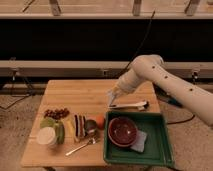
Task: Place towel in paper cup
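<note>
Camera view: hanging with the pincer (113, 98) pressed together, well above the bench (75, 95), just beside the end of a long pale utensil (131, 105). Showing the paper cup (46, 136) standing upright at the bench's near-left corner, well apart from the pincer; dark red bowl (123, 131) sitting in a green tray (156, 125).

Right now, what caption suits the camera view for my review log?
Shut gripper well above the wooden table beside a long utensil; paper cup at front left.

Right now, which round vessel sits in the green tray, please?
The dark red bowl; paper cup and metal cup sit on the table. Gripper hangs shut behind the tray.
</note>
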Controlling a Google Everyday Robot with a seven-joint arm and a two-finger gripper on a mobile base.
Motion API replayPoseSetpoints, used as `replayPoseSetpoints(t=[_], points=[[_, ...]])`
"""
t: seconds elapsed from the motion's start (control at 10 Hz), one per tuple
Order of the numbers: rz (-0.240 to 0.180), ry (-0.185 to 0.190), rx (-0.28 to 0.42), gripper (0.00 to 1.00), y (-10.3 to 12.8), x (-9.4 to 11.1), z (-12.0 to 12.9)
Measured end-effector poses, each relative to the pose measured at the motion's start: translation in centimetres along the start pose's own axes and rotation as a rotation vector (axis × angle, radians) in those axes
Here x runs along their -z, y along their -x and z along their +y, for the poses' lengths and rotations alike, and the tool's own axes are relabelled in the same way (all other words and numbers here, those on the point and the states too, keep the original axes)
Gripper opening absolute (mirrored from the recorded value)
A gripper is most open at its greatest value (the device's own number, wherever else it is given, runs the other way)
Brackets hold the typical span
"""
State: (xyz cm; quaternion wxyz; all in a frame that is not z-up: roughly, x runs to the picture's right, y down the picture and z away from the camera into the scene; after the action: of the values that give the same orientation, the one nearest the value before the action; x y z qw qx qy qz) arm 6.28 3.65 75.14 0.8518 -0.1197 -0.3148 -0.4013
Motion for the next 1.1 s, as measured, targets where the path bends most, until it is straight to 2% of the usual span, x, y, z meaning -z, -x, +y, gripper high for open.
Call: replayPoseSetpoints(t=[0.4,0.6,0.8,1.1], points=[[-0.001,0.002,-0.003,0.00,-0.2,-0.1,-0.1],[-0.015,0.001,0.033,0.00,0.1,-0.5,-1.1],[-0.037,-0.009,0.082,0.00,1.9,-1.2,-3.1],[-0.091,-0.044,0.206,0.00,7.9,-2.5,-8.7]])
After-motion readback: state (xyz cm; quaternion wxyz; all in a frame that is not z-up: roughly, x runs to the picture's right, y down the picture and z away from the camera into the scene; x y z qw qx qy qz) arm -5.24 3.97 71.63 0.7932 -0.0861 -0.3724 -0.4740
